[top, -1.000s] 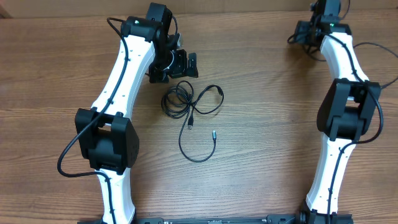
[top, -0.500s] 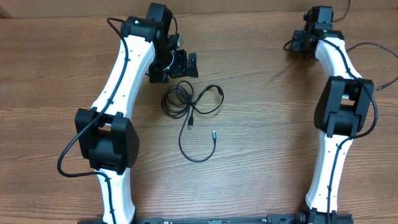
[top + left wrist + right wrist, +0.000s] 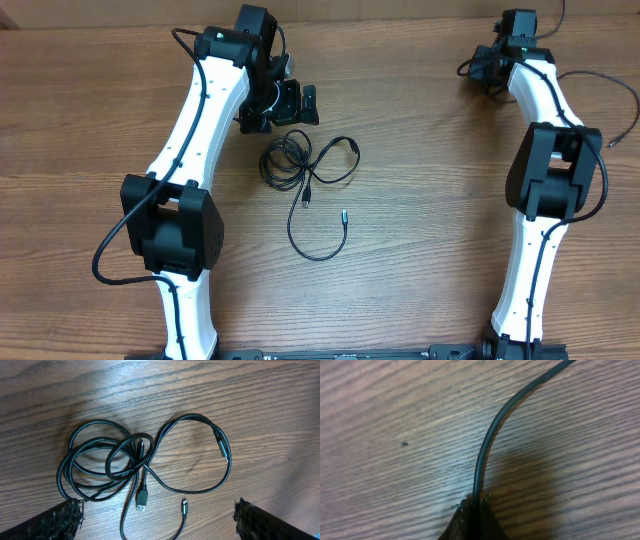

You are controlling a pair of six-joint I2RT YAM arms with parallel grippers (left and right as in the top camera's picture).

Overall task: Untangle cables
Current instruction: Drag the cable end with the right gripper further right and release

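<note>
Wood-grain table (image 3: 430,210) runs under everything. Near its middle lie the cables (image 3: 141,462), just below my left gripper (image 3: 157,515). A loose coil (image 3: 278,160) of a few turns sits on one side, and a wider loop crosses over it. Free tails run out to a plug (image 3: 142,499) and a smaller tip (image 3: 184,505).

I judge these cables light and limp, with a smooth sheath that could slide through a weak pinch. A pull anywhere along the middle would likely drag the whole knot across the wood rather than open it. The plug looks like the best hold: it is rigid, thicker than the cord, and lies clear of the crossing. I would take it there, or just behind it, and draw that tail back out through the loop.

My left fingers stand wide apart, one at each lower corner of the wrist view, holding nothing and hovering over the tangle.

My right gripper (image 3: 474,510) is well apart from all this, at the far right of the table. Its fingers are pressed together on a thin black cord (image 3: 484,455) lying on the wood. I take that cord for one of the cables, strayed from the rest.
</note>
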